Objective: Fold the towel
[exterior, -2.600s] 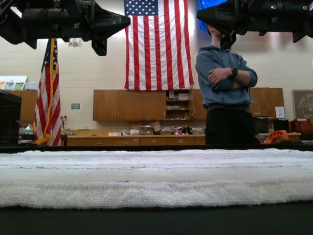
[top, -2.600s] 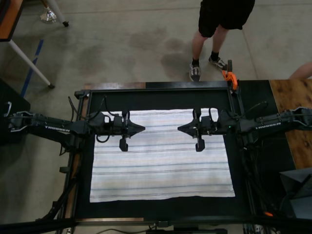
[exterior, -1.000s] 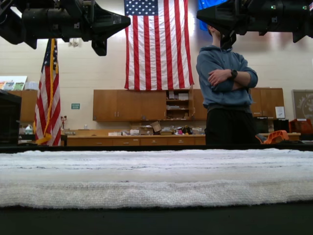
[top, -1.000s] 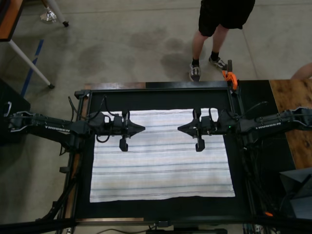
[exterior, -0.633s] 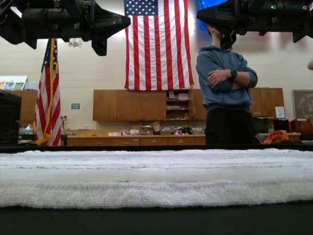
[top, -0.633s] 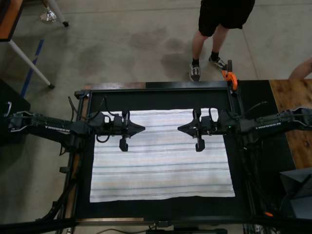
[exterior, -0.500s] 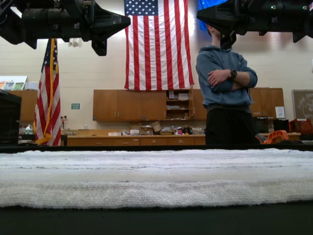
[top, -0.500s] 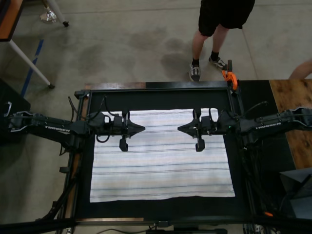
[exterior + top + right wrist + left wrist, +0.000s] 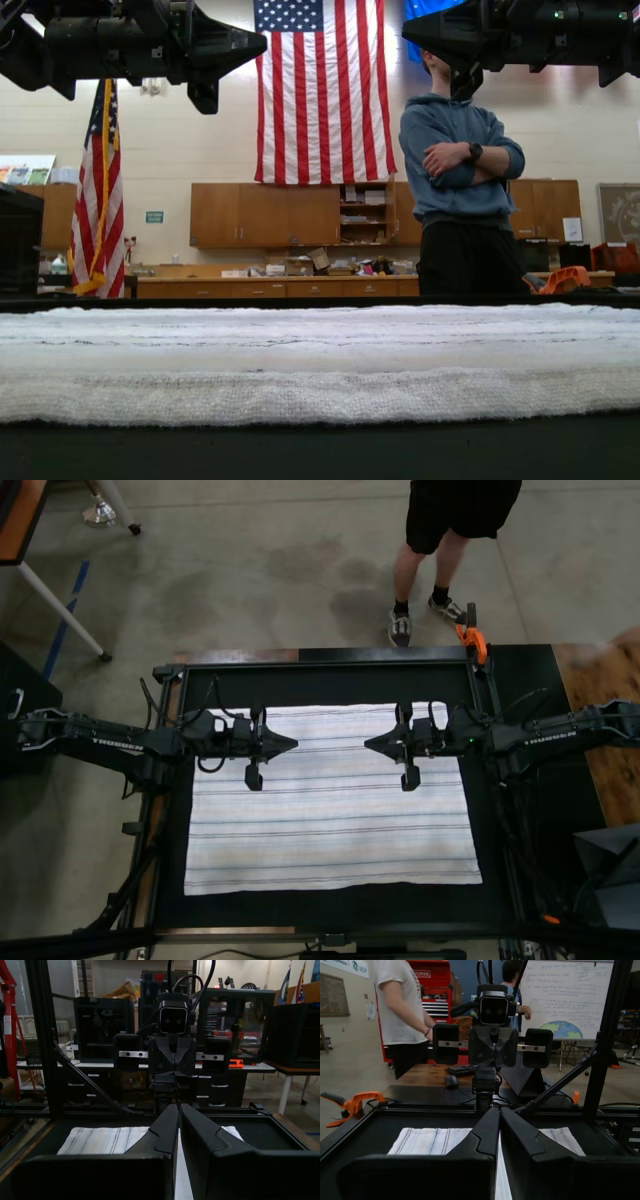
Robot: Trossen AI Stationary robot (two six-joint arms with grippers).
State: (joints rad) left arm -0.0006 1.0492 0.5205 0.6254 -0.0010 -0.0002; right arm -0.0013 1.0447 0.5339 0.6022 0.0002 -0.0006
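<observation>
Two closed hands held apart over a flat towel

Nearest in the exterior view, the towel [image 9: 320, 370] lies spread flat on the black surface [image 9: 330, 685], its thick near hem running across the whole picture. From above it is a wide white rectangle with thin dark and bluish stripes, filling most of the surface, and no part of it is folded.

Above the towel's far half hang the two arms, raised clear of the cloth. The left hand [image 9: 293, 743] reaches in from the top view's left and the right hand [image 9: 368, 745] from the top view's right. Their tips point at each other with a gap between them. In each wrist view the fingers are pressed together with only a thin slit showing, and they pinch nothing.

An orange clamp [image 9: 472, 638] sits at the surface's far corner on the top view's right.

Beyond the far edge a person [image 9: 460, 200] stands on the concrete floor with arms crossed. Behind the person, wooden cabinets [image 9: 290, 215] line the wall. A large striped flag [image 9: 322, 90] hangs on the wall above them, and a smaller flag [image 9: 98, 200] stands at the exterior view's left.
</observation>
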